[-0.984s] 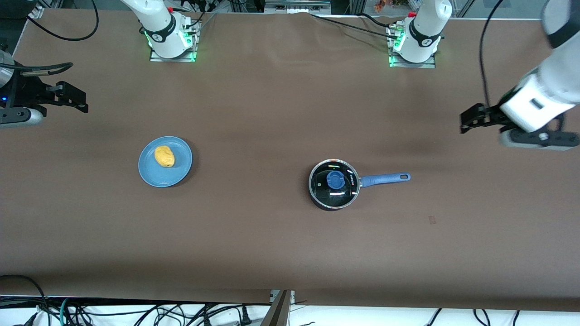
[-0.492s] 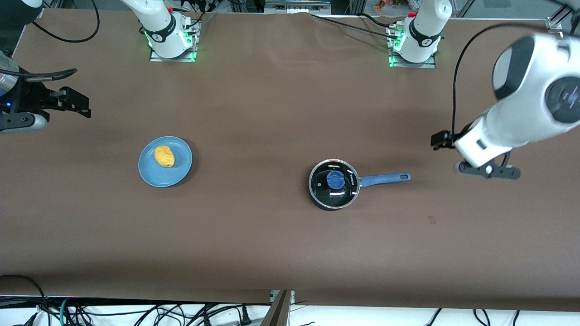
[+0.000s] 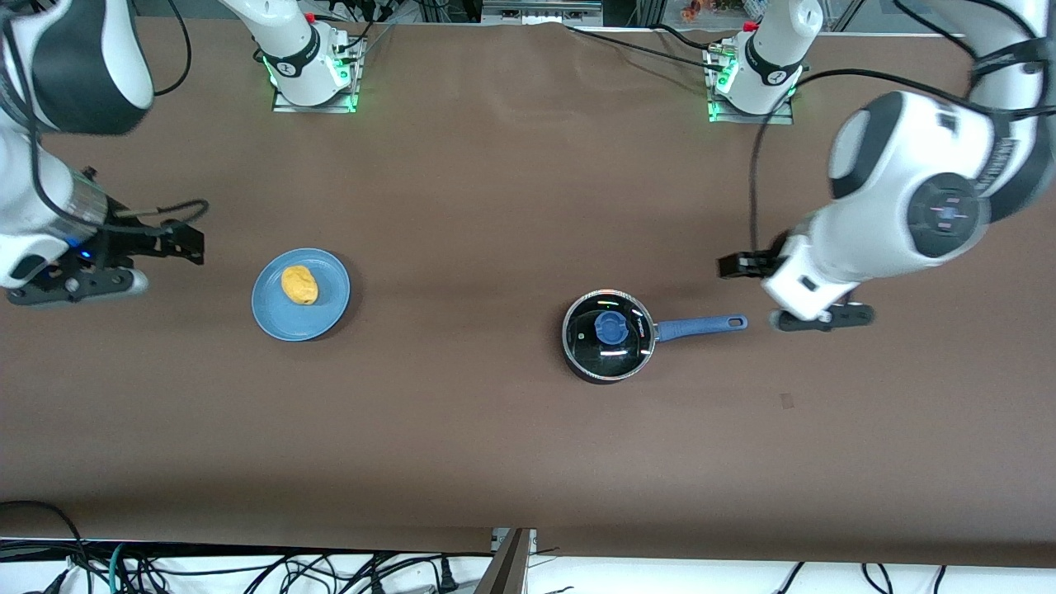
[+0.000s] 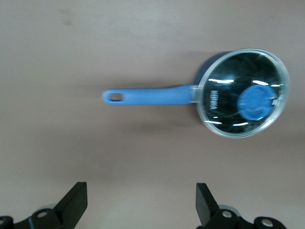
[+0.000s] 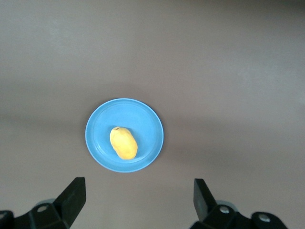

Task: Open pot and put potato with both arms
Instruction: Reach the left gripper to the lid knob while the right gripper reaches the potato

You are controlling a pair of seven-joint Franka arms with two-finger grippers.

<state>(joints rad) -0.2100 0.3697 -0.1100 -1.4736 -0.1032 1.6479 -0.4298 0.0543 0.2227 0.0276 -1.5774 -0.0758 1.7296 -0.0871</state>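
Both grippers moved inward, fingers spread, left gripper near pot handle pointing toward it, right gripper.

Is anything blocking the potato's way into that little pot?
Yes: the glass lid sits on the pot, closing its mouth. The potato lies on the blue plate, with bare table between. Both the left gripper and right gripper are open, touching nothing.

Left gripper swung in toward pot handle; right gripper moved closer to plate.
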